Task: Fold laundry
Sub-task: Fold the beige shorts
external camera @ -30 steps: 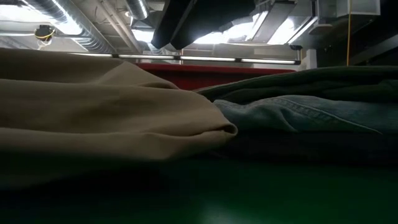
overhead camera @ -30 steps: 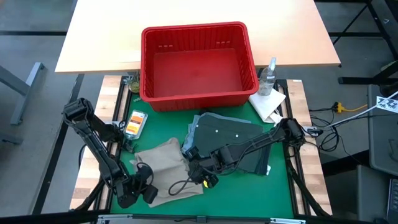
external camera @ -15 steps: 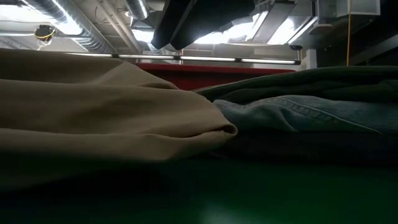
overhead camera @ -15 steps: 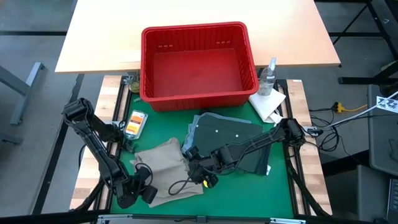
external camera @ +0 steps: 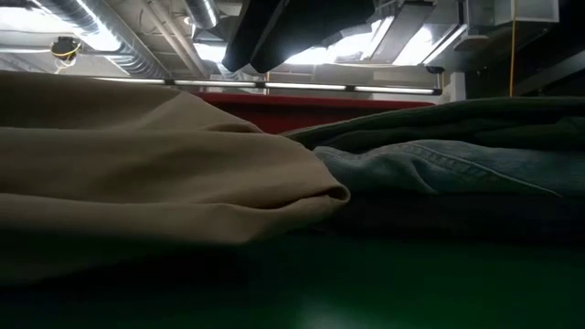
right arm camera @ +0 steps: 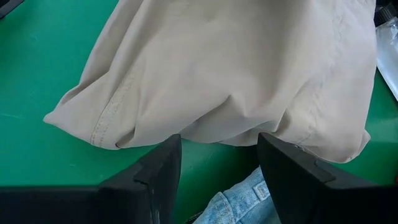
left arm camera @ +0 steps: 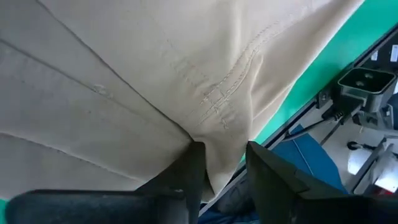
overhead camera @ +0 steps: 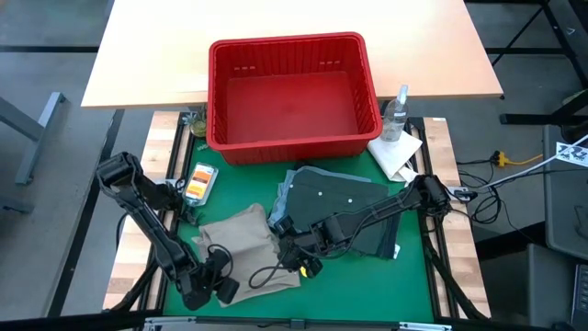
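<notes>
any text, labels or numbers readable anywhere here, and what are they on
None can be read.
The small orange and white packet has print too small to read.
The clear bottle shows no legible label.
The red basket and the beige garment show no print.

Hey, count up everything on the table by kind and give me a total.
Garments: 3, khaki piece, olive piece, light denim
Baskets: 1, red basket
Bottles: 1, clear bottle
White cloths: 1, white cloth
Small packets: 1, orange packet
Total: 7
</notes>
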Robot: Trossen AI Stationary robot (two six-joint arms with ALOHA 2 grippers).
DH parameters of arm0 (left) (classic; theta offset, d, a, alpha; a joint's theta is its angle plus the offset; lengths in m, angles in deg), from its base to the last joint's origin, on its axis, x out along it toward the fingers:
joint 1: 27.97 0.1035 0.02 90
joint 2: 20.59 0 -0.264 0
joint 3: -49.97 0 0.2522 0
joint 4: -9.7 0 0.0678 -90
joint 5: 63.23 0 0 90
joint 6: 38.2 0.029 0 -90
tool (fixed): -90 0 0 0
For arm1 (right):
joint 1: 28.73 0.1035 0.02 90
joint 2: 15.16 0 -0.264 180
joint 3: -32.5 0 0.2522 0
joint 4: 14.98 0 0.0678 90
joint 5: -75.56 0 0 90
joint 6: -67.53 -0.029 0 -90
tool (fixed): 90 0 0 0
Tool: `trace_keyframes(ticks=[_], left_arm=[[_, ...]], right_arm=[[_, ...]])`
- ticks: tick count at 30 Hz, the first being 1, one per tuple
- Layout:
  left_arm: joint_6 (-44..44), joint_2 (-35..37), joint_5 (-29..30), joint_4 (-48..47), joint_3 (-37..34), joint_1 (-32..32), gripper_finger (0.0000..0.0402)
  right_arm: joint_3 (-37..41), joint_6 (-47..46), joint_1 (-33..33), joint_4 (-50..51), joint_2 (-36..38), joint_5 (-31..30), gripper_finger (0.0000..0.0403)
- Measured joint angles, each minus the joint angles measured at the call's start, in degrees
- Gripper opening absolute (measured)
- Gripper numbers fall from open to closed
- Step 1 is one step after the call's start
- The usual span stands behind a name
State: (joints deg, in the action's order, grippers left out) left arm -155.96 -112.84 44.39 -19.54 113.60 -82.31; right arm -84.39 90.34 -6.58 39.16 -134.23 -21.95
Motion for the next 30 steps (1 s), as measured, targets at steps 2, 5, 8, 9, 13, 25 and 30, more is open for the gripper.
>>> trace_keyframes(ticks=[2, 5, 8, 9, 13, 25, 30], left_arm=[[1.35, 0.0, 0.93, 0.06, 0.0, -0.42, 0.0093], [2.42, 0.06, 1.22, 0.09, 0.0, -1.1, 0.0052], [2.6, 0.28, 1.17, 0.11, 0.23, -2.18, 0.0011], [2.46, 0.28, 1.18, 0.1, 0.52, -2.59, 0.0008], [2.48, 0.28, 1.19, 0.02, 2.59, -3.79, 0.0004], [2.45, 0.31, -1.48, -0.49, 7.5, -5.36, 0.0003], [2.35, 0.31, -7.94, -0.89, 7.5, -5.3, 0.0004]], right_arm=[[0.0, -0.02, 0.0, 0.0, 0.0, 0.0, 0.0211], [0.0, -0.02, 0.0, 0.0, 0.0, 0.0, 0.0211], [0.0, -0.01, 0.0, 0.0, 0.0, 0.0, 0.0211], [0.0, -0.02, 0.0, 0.0, 0.0, 0.0, 0.0211], [0.0, 0.0, 0.0, -0.03, 0.0, 0.0, 0.0211], [0.0, 0.01, 0.0, -5.44, -0.04, 0.0, 0.0211], [0.0, 0.4, -0.04, -13.43, -2.13, -1.14, 0.0211]])
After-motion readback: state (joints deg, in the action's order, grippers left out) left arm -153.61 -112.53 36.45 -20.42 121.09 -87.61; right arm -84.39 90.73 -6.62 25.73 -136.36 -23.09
